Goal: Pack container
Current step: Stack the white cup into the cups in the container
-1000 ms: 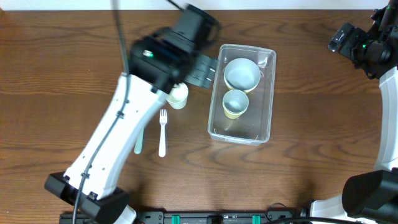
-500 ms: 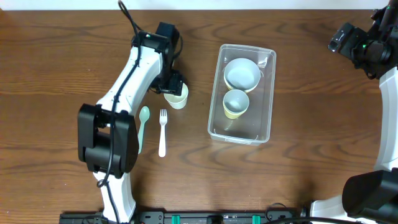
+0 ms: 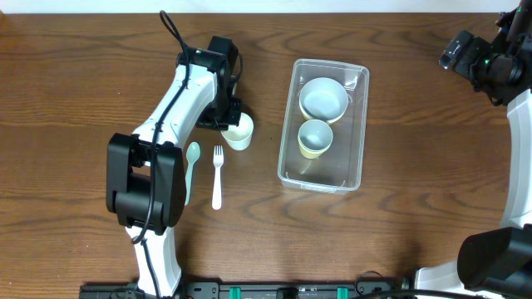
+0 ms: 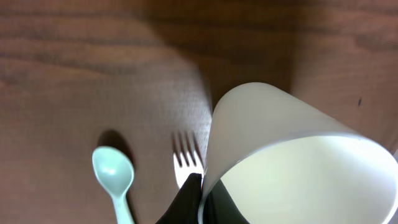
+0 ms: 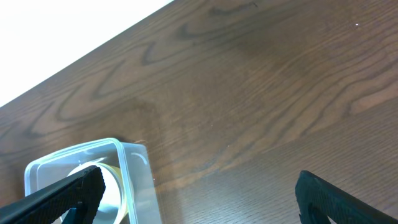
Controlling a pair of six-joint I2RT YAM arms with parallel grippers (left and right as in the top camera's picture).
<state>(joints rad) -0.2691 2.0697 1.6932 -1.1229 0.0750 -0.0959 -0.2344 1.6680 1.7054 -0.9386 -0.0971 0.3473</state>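
Observation:
A pale cream cup (image 3: 239,132) stands on the wooden table left of the container (image 3: 362,124), a clear rectangular bin. My left gripper (image 3: 228,121) is shut on the cup's rim. In the left wrist view the cup (image 4: 292,149) fills the right side, with my left gripper (image 4: 200,185) pinching its wall, one finger outside and one inside. The container holds a white bowl (image 3: 323,98) and a yellowish cup (image 3: 315,138). My right gripper (image 5: 199,199) hangs open far right of the container (image 5: 135,180), holding nothing.
A mint spoon (image 3: 190,170) and a white fork (image 3: 217,176) lie side by side just below the cream cup. The spoon (image 4: 114,173) and fork (image 4: 185,158) also show in the left wrist view. The right arm (image 3: 486,62) stays at the back right corner.
My left arm swung in to the cream cup and its jaws shut on the rim. The right arm has not moved.

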